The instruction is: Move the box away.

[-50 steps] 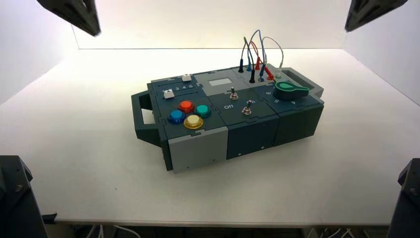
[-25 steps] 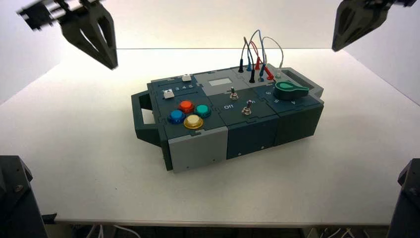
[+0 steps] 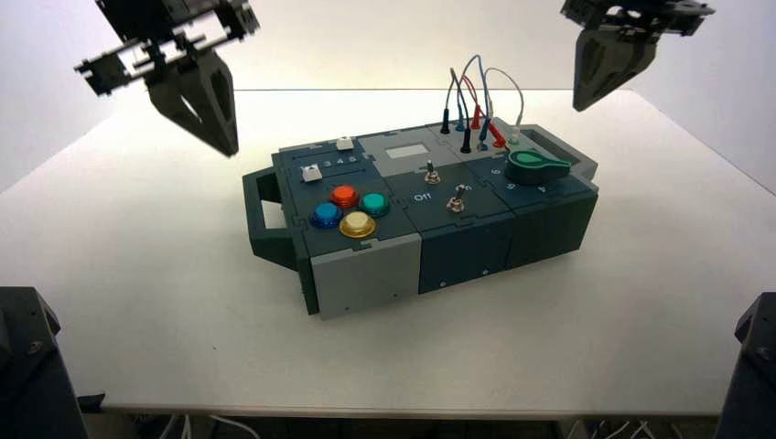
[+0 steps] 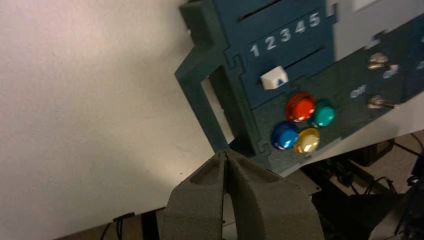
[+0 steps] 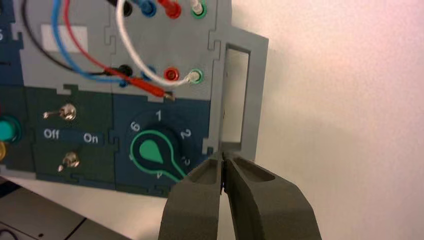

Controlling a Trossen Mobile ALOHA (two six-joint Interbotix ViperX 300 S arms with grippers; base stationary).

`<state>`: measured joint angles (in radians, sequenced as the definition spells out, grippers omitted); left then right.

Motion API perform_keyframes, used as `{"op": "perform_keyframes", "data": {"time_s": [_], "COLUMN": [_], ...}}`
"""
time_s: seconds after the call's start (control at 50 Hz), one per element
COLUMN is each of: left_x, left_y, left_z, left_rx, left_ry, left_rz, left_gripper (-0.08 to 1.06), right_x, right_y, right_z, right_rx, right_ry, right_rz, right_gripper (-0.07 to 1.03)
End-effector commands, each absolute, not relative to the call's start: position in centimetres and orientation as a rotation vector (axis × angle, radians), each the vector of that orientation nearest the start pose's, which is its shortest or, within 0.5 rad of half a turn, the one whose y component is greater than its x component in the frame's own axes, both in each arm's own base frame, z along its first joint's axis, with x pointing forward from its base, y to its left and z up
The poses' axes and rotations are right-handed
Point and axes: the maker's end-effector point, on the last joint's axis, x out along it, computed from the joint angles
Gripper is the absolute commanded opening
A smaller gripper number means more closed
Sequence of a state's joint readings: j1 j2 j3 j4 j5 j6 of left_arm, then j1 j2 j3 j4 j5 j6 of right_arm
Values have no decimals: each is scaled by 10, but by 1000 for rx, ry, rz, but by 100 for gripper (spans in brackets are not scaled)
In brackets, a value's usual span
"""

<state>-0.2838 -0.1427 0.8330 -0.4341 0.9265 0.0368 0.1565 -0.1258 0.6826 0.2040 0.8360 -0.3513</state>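
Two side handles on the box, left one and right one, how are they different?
The left handle is dark teal-grey, while the right handle is lighter grey. The left handle sits beside the slider panel and coloured buttons, whereas the right handle sits beside the wire sockets and green knob. Both are open loops at the ends of the box, and neither is gripped.

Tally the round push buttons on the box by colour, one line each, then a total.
Red button: 1
Blue button: 1
Green button: 1
Yellow button: 1
Total: 4 round push buttons on the box
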Motion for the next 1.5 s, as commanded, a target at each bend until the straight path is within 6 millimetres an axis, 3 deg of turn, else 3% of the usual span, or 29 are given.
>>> {"op": "perform_keyframes", "data": {"time_s": [0.02, 0.58, 1.02, 1.5], "left_x": [224, 241, 262, 260], "left_y": [-129, -141, -146, -155], "left_z": [73, 54, 51, 34], "left_rx": [-229, -224, -250, -252], "left_ry": [1646, 1658, 1604, 1650], "left_rz": [-302, -291, -267, -255], "left_gripper": [-3, -3, -3, -3], "right_x": [314, 332, 348, 357], "right_y": [78, 83, 87, 85], "right_z": [107, 74, 63, 51], "right_rx": [-186, -189, -201, -228], "right_ry": [1326, 1380, 1390, 1386], "right_rz": [411, 410, 413, 405], "right_gripper": [-2, -2, -2, -2]}}
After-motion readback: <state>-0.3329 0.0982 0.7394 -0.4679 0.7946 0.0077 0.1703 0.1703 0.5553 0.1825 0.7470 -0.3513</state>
